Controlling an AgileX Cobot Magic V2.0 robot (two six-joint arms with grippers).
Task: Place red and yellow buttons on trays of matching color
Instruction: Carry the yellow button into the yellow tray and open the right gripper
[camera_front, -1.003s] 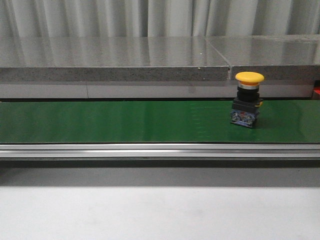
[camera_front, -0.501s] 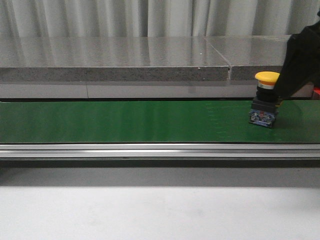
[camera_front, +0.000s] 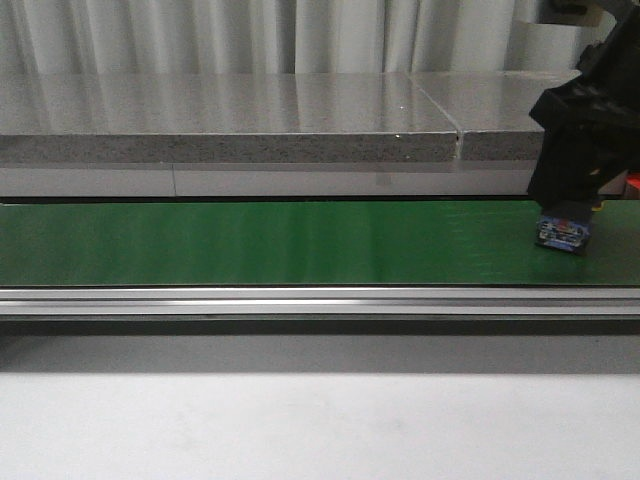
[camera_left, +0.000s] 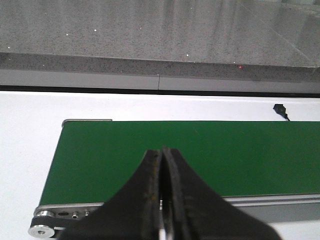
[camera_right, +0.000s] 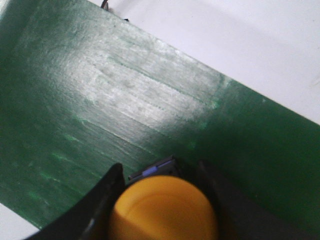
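Observation:
A yellow button (camera_right: 162, 210) with a black and blue base (camera_front: 563, 232) stands on the green belt (camera_front: 250, 240) at its far right. My right gripper (camera_front: 562, 208) has come down over it and hides the cap in the front view. In the right wrist view the gripper (camera_right: 161, 171) is open, its fingers (camera_right: 102, 200) flanking the yellow cap with a thin gap on one side. My left gripper (camera_left: 162, 151) is shut and empty above the belt's (camera_left: 225, 155) left end. The red button and the yellow tray are out of view; an edge of the red tray shows at the far right, behind the belt.
A grey stone ledge (camera_front: 230, 120) runs behind the belt and an aluminium rail (camera_front: 300, 300) along its front. White tabletop (camera_front: 300, 420) lies nearer. The belt's end roller (camera_left: 42, 230) and a small black cable end (camera_left: 280, 109) show in the left wrist view.
The yellow button has ridden the belt to the right. My right arm came in from the right and dropped over it, covering its cap.

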